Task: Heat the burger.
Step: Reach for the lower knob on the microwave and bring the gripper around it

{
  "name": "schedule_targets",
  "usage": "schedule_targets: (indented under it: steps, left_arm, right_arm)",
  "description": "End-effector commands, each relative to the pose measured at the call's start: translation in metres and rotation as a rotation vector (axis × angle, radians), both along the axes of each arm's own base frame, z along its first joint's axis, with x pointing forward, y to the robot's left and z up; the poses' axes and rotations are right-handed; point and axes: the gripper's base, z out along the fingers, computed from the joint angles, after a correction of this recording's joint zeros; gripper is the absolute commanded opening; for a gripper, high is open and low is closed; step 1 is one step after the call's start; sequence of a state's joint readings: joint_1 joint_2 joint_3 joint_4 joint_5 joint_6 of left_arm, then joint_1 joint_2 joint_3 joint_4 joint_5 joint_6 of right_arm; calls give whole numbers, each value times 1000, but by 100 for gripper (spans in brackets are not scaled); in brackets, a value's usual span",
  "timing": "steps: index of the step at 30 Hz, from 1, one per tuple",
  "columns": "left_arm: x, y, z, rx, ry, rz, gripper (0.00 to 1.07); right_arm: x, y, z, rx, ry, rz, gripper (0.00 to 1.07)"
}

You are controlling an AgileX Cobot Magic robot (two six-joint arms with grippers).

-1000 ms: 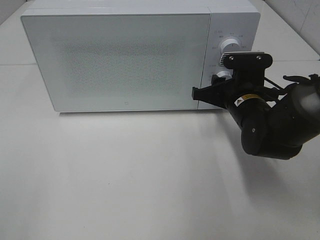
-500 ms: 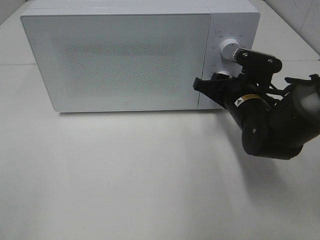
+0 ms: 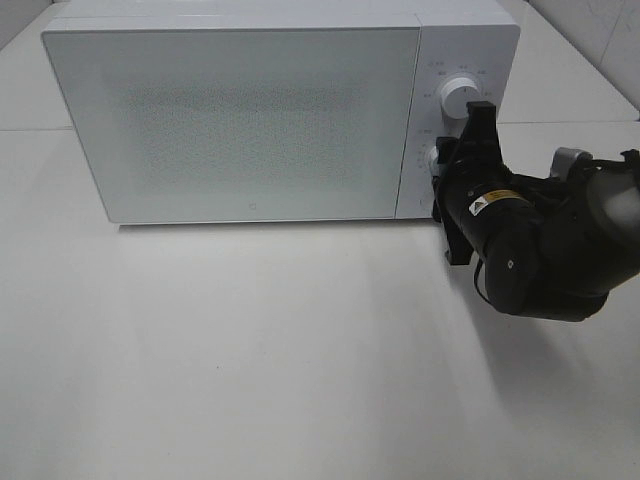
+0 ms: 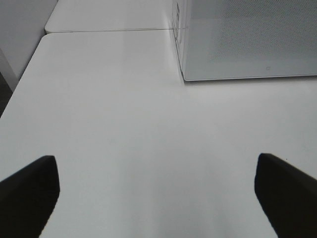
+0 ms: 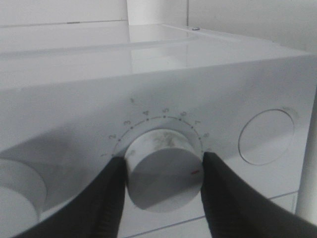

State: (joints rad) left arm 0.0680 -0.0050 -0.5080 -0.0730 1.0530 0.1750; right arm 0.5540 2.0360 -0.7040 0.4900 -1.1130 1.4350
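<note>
Right gripper (image 5: 163, 161) pinches the lower dial (image 5: 163, 181) of the microwave (image 3: 240, 120), one finger on each side. Its wrist has just rolled about a quarter turn, from lying flat to standing on edge, so the timer is probably being wound. Burger: unseen, presumably behind the shut door beside the gripper. Left gripper (image 4: 156, 166) hangs spread and empty.

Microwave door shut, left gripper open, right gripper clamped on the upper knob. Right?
No: the right gripper is clamped on the lower knob; the exterior high view shows the upper knob free. The door is shut and the left gripper open.
</note>
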Motion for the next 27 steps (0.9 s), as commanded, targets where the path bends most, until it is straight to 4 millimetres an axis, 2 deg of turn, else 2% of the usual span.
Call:
schedule_targets:
  steps: [1,16,22,23,27]
  left_arm:
    - [-3,-1,0,-8,-23,0,103]
    - [-3,-1,0,-8,-23,0,103]
    - [-3,-1,0,-8,-23,0,103]
    - [-3,-1,0,-8,-23,0,103]
    - [-3,-1,0,-8,-23,0,103]
  right_arm:
    - [8,8,11,112,-25,30,13]
    - [7,8,9,-8,-20,63,18]
    - [7,8,9,8,-17,59,28]
    - [7,8,9,9,-17,56,34]
    - [7,8,9,9,-17,56,44]
